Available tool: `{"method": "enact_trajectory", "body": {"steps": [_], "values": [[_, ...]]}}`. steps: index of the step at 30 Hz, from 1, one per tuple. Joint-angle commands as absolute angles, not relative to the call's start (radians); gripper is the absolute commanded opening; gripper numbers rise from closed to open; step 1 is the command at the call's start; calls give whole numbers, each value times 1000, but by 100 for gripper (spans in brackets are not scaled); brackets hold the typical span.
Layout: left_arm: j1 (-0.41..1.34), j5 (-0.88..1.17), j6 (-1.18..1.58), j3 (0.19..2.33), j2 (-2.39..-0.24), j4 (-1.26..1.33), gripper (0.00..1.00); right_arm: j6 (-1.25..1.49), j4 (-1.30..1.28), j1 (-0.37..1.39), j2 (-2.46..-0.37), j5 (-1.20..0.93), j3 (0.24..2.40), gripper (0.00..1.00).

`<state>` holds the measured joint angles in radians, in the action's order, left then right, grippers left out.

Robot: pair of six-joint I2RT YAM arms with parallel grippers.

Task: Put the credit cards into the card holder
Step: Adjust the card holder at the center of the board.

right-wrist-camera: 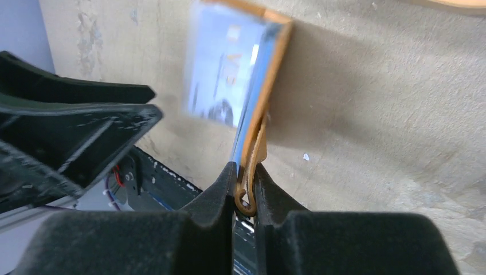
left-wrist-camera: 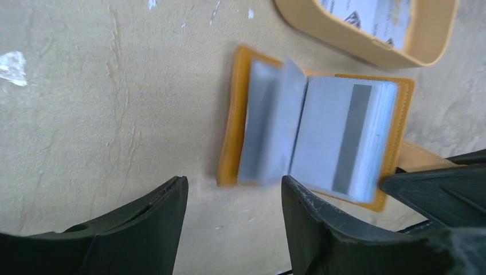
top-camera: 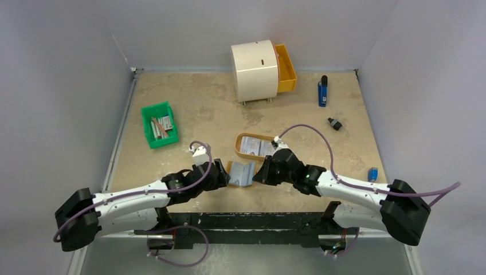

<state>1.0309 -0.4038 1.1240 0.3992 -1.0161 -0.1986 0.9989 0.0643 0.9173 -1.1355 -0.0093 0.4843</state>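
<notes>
Top view: card holder (top-camera: pixel 240 173) is held open above the table (top-camera: pixel 189 109) between both grippers, just beside the oval tray (top-camera: pixel 238 146) that holds credit cards (top-camera: pixel 256 145). Only the right wrist view shows the right gripper (right-wrist-camera: pixel 245 177) clamped on the holder's tan strap (right-wrist-camera: pixel 256 152). Only the left wrist view shows the left gripper (left-wrist-camera: pixel 235 192) spread wide, gripping nothing, and the holder's sleeves fanned with 1 dark-striped card facing up.

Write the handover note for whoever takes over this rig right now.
Left gripper: open, at the card holder's near edge.
Right gripper: shut on the holder's strap; the holder is held open above the table.
Done: one striped card appears sleeved in the holder.
Left: credit cards in the tan tray to move across.
</notes>
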Motion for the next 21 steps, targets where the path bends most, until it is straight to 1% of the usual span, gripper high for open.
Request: {"method": "enact_trajectory", "body": {"steps": [1,5,8,15,21], "values": [[1036,-457,1096,499,-917,-366,61,948,-27,922,-1140,31,543,0],[1036,-437,1086,544,-865,-371,63,939,-10,923,-1165,19,557,0],[1036,-389,1074,547,-881,-271,65,938,-5,923,-1180,12,558,0],[1035,-296,1021,553,-1054,-84,70,934,-23,923,-1184,16,552,0],[1036,-232,951,603,-1202,-15,74,936,-36,923,-1127,3,512,0]]}}
